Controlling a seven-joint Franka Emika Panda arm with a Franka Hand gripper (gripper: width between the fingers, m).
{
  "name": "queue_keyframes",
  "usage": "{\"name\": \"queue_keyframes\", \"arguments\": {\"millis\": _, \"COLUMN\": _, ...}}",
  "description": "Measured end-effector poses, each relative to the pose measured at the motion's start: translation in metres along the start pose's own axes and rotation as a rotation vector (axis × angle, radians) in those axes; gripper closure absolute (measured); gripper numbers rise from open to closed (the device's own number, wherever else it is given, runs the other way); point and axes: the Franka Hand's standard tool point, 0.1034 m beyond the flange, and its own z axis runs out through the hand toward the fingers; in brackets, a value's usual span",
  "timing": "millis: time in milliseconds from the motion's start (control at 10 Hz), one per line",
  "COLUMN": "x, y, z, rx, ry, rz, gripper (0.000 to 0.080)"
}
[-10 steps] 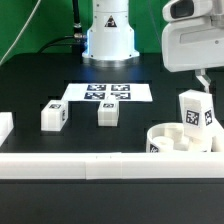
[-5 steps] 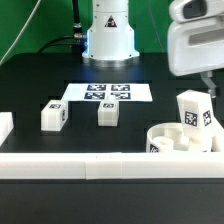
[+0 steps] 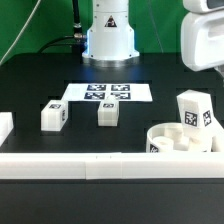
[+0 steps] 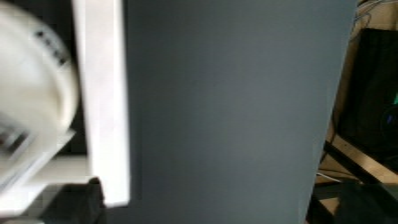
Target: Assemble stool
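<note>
The round white seat (image 3: 178, 141) lies at the exterior view's lower right, beside the front rail. One white tagged leg (image 3: 197, 113) stands upright on it. Two more tagged legs (image 3: 53, 116) (image 3: 108, 113) lie on the black table near the marker board. My gripper's white hand (image 3: 205, 35) hangs high at the exterior view's top right, well above the standing leg and apart from it. Its fingers do not show there. The wrist view is blurred: a white edge (image 4: 98, 100) and a curved white shape (image 4: 25, 95), with the dark fingers at the bottom corners.
The marker board (image 3: 107, 93) lies flat at the table's middle back. A long white rail (image 3: 90, 165) runs along the front. A white block (image 3: 4, 127) sits at the exterior view's left edge. The arm's white base (image 3: 108, 30) stands behind the marker board.
The gripper's hand has risen and shifted to the exterior view's right, away from the leg standing on the seat. The leg and the seat stayed in place.
</note>
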Motion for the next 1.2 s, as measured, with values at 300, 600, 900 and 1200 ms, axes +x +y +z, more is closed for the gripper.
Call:
{"name": "queue_keyframes", "arguments": {"millis": 300, "x": 0.018, "y": 0.038, "z": -0.011, "rx": -0.014, "ry": 0.026, "rz": -0.125, "gripper": 0.0151}}
{"name": "queue_keyframes", "arguments": {"millis": 600, "x": 0.018, "y": 0.042, "z": -0.011, "rx": -0.016, "ry": 0.025, "rz": -0.115, "gripper": 0.0151}}
{"name": "queue_keyframes", "arguments": {"millis": 900, "x": 0.016, "y": 0.058, "z": -0.011, "rx": -0.105, "ry": -0.001, "rz": -0.304, "gripper": 0.0151}}
{"name": "queue_keyframes", "arguments": {"millis": 1200, "x": 0.014, "y": 0.06, "z": -0.009, "rx": -0.108, "ry": -0.007, "rz": -0.323, "gripper": 0.0151}}
